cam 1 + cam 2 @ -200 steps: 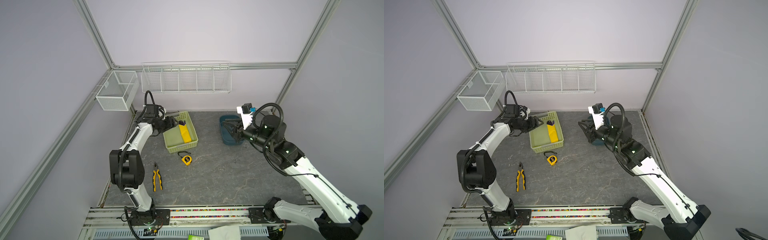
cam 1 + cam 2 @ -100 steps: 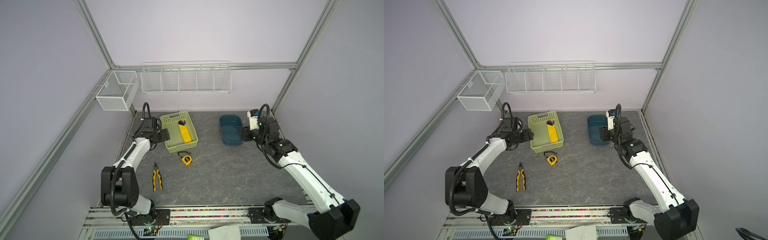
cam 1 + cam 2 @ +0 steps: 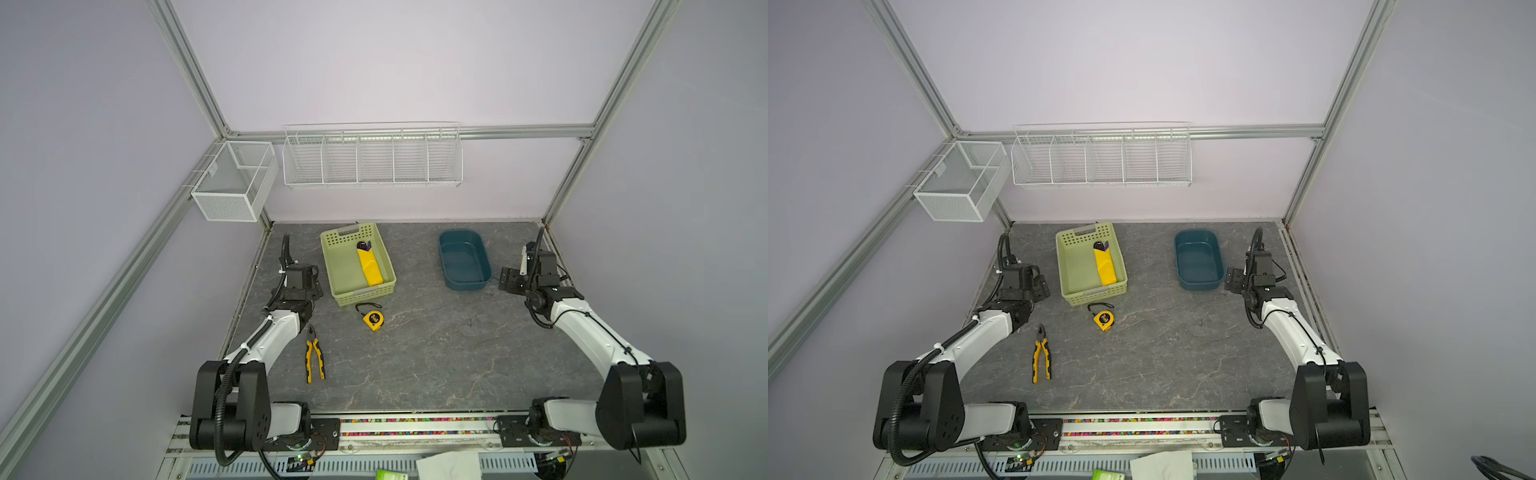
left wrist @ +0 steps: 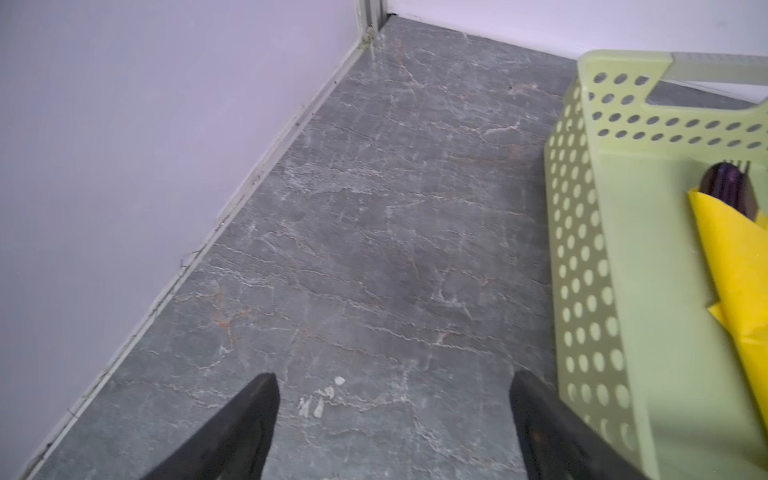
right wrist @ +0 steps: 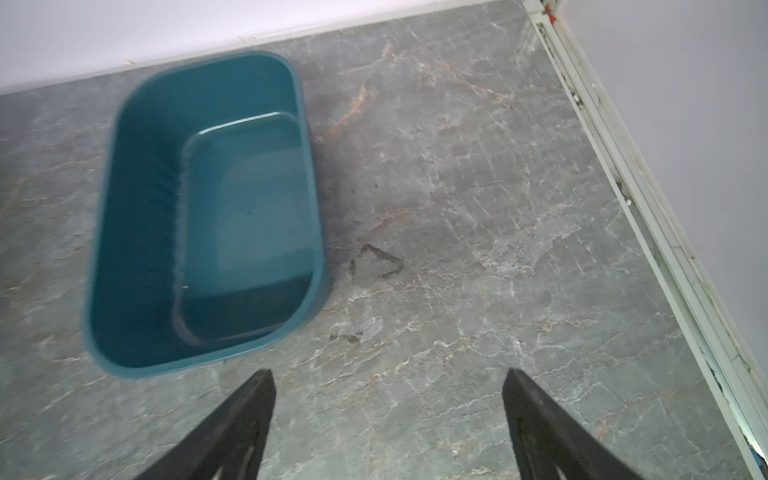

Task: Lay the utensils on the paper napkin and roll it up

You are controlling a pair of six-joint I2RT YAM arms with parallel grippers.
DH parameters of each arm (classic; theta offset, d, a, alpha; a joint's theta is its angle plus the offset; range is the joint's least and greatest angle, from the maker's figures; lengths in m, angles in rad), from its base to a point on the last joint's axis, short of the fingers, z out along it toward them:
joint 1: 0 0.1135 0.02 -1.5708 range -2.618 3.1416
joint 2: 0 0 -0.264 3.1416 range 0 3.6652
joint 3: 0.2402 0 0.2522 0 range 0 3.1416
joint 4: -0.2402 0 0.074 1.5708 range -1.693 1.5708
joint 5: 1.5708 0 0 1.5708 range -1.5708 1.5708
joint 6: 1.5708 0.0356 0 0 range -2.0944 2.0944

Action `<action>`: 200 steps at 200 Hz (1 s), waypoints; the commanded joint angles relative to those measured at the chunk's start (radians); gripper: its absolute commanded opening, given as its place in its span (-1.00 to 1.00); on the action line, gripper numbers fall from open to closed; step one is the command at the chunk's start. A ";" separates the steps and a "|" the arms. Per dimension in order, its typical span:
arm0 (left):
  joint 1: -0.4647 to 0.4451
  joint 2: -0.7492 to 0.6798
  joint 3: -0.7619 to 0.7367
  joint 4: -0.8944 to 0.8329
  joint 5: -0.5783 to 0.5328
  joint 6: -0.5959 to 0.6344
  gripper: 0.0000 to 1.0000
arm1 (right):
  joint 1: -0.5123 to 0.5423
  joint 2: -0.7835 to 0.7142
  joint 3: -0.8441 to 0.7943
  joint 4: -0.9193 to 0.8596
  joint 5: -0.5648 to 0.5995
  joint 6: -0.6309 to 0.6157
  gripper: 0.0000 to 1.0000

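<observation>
The paper napkin (image 3: 370, 270) (image 3: 1105, 266) (image 4: 735, 266) is a yellow roll lying along the right side of the green basket (image 3: 345, 270) (image 3: 1077, 266) (image 4: 582, 232). The utensils' (image 3: 364, 246) (image 3: 1100, 246) (image 4: 725, 187) purplish heads stick out of its far end; their handles are hidden inside the roll. My left gripper (image 3: 307, 278) (image 3: 1040, 282) (image 4: 392, 386) stands open over bare table just left of the basket, holding nothing. My right gripper (image 3: 509, 282) (image 3: 1233, 280) (image 5: 388, 382) is open and empty over the table, right of the blue tub.
An empty blue tub (image 3: 463, 259) (image 3: 1198, 259) (image 5: 208, 216) sits at the back right. A yellow tape measure (image 3: 372, 319) (image 3: 1104, 320) lies in front of the basket, and yellow-handled pliers (image 3: 314, 359) (image 3: 1041, 359) lie beside the left arm. Wire racks hang on the walls.
Both arms have pulled back and down, the left away from the basket, the right away from the tub. The right gripper has opened wide; the left opened a little more.
</observation>
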 commanded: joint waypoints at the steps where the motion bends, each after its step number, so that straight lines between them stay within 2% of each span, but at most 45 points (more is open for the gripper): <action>1: 0.049 0.004 -0.034 0.147 -0.060 0.028 0.77 | -0.039 0.024 -0.070 0.158 0.059 0.023 0.78; 28: 0.076 0.044 -0.096 0.314 -0.005 0.069 0.77 | -0.085 0.076 -0.112 0.257 0.111 0.012 0.78; 55: 0.081 0.113 -0.155 0.536 0.080 0.146 0.76 | -0.097 0.118 -0.196 0.458 0.161 -0.039 0.78; 71: 0.093 0.120 -0.160 0.572 0.133 0.124 0.77 | -0.106 0.131 -0.234 0.550 0.165 -0.049 0.78; 83: 0.101 0.137 -0.186 0.661 0.197 0.136 0.78 | -0.108 0.131 -0.257 0.597 0.155 -0.057 0.78; 94: 0.101 0.154 -0.185 0.667 0.241 0.150 0.78 | -0.110 0.127 -0.278 0.630 0.149 -0.060 0.78; 122: 0.101 0.152 -0.217 0.722 0.283 0.167 0.78 | -0.110 0.092 -0.354 0.755 0.093 -0.091 0.78; 149: 0.101 0.162 -0.293 0.874 0.334 0.188 0.78 | -0.109 0.071 -0.504 1.026 0.024 -0.132 0.77; 181: 0.101 0.220 -0.416 1.160 0.370 0.209 0.84 | -0.110 0.073 -0.517 1.051 0.011 -0.136 0.77; 200: 0.101 0.200 -0.403 1.098 0.378 0.210 0.86 | -0.107 0.088 -0.517 1.065 -0.022 -0.154 0.77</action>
